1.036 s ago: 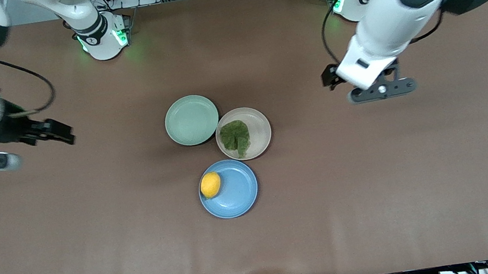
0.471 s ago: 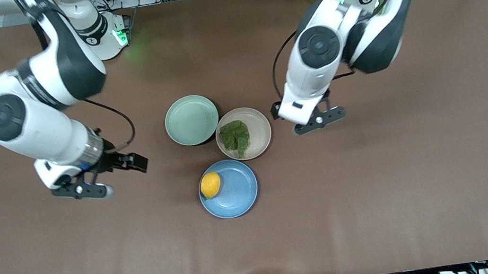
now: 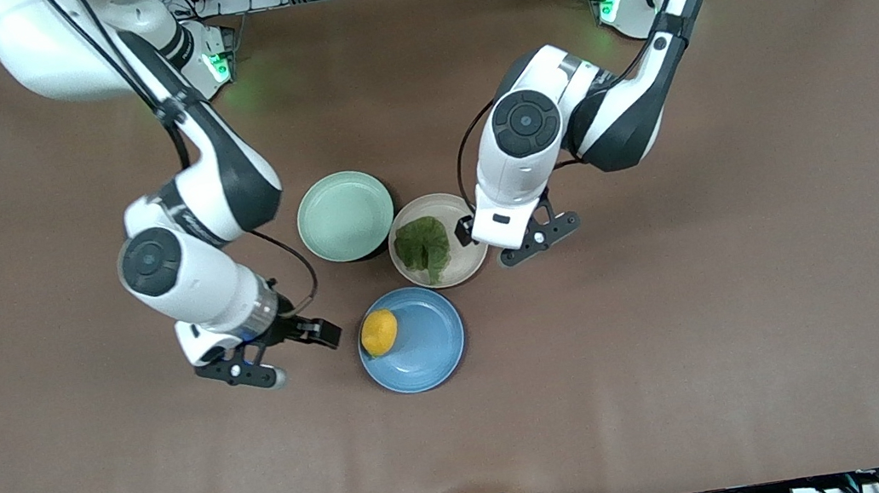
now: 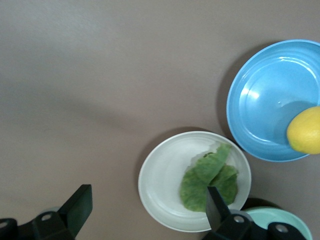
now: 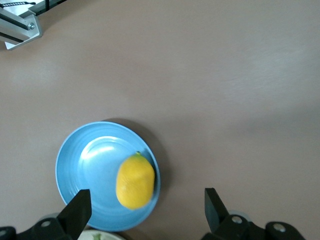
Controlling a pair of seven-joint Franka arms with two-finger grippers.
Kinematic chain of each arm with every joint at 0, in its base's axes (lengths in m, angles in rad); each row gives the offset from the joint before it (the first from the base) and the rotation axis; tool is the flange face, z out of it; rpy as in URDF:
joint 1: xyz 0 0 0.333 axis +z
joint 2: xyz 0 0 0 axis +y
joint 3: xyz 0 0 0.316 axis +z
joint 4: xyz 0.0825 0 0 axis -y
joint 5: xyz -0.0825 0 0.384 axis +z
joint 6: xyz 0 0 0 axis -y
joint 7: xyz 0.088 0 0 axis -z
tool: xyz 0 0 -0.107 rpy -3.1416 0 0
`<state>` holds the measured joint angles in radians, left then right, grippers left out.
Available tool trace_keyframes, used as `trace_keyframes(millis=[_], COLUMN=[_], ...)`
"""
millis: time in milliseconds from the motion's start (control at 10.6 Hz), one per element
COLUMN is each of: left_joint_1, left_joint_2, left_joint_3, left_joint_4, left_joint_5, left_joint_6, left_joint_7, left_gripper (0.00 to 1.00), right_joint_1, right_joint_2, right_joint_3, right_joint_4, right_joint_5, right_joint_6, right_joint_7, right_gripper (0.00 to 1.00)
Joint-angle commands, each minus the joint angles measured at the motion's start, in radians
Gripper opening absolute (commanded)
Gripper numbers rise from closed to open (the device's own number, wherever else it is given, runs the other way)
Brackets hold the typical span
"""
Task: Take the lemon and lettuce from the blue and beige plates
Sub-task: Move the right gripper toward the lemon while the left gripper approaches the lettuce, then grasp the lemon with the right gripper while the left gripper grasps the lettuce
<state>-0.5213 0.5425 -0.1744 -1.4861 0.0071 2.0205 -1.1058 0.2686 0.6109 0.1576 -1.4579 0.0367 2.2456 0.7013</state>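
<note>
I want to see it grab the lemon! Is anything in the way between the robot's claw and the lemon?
Nothing visible blocks it. The right gripper, open, hangs over bare table beside the blue plate, and the lemon sits uncovered at that plate's edge toward the gripper.

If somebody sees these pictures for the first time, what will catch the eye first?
Three plates cluster mid-table: a yellow lemon on the blue plate, a green lettuce leaf on the beige plate, and a bare mint-green plate. The right hand hovers open beside the lemon; the left hand hangs open at the beige plate's edge.
</note>
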Motion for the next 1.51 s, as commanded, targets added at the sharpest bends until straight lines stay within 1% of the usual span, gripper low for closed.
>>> trace_keyframes(millis=[0, 188, 377, 565, 848, 1036, 1130, 1225, 1319, 1413], left_joint_1=[-0.049, -0.068, -0.091, -0.103, -0.123, -0.14, -0.147, -0.152, -0.163, -0.164], left_joint_2=[0.106, 0.145, 0.181, 0.211, 0.249, 0.267, 0.28, 0.292, 0.3, 0.306], left_joint_3=[0.015, 0.015, 0.016, 0.016, 0.016, 0.016, 0.018, 0.018, 0.019, 0.019], left_joint_4=[0.087, 0.089, 0.087, 0.087, 0.087, 0.086, 0.086, 0.086, 0.086, 0.086], left_joint_5=[-0.013, -0.015, -0.016, -0.016, -0.021, -0.021, -0.019, -0.019, -0.018, -0.018], left_joint_6=[0.062, 0.147, 0.197, 0.253, 0.276, 0.276, 0.276, 0.277, 0.28, 0.29], left_joint_7=[-0.107, -0.15, -0.164, -0.184, -0.186, -0.186, -0.184, -0.183, -0.181, -0.181], left_gripper=[1.0, 1.0, 1.0, 1.0, 1.0, 1.0, 1.0, 1.0, 1.0, 1.0], right_joint_1=[0.032, 0.056, 0.063, 0.086, 0.116, 0.123, 0.123, 0.12, 0.116, 0.115], right_joint_2=[0.087, 0.125, 0.156, 0.181, 0.224, 0.236, 0.237, 0.237, 0.237, 0.236], right_joint_3=[0.002, 0.002, 0.002, 0.002, 0.003, 0.003, 0.016, 0.023, 0.025, 0.025], right_joint_4=[0.027, 0.027, 0.027, 0.027, 0.034, 0.033, 0.033, 0.034, 0.036, 0.037], right_joint_5=[-0.014, -0.043, -0.105, -0.127, -0.188, -0.211, -0.219, -0.233, -0.235, -0.235], right_joint_6=[0.127, 0.163, 0.166, 0.167, 0.183, 0.197, 0.197, 0.195, 0.193, 0.186], right_joint_7=[0.096, 0.136, 0.205, 0.236, 0.311, 0.328, 0.326, 0.323, 0.319, 0.316], right_gripper=[1.0, 1.0, 1.0, 1.0, 1.0, 1.0, 0.88, 0.61, 0.39, 0.19])
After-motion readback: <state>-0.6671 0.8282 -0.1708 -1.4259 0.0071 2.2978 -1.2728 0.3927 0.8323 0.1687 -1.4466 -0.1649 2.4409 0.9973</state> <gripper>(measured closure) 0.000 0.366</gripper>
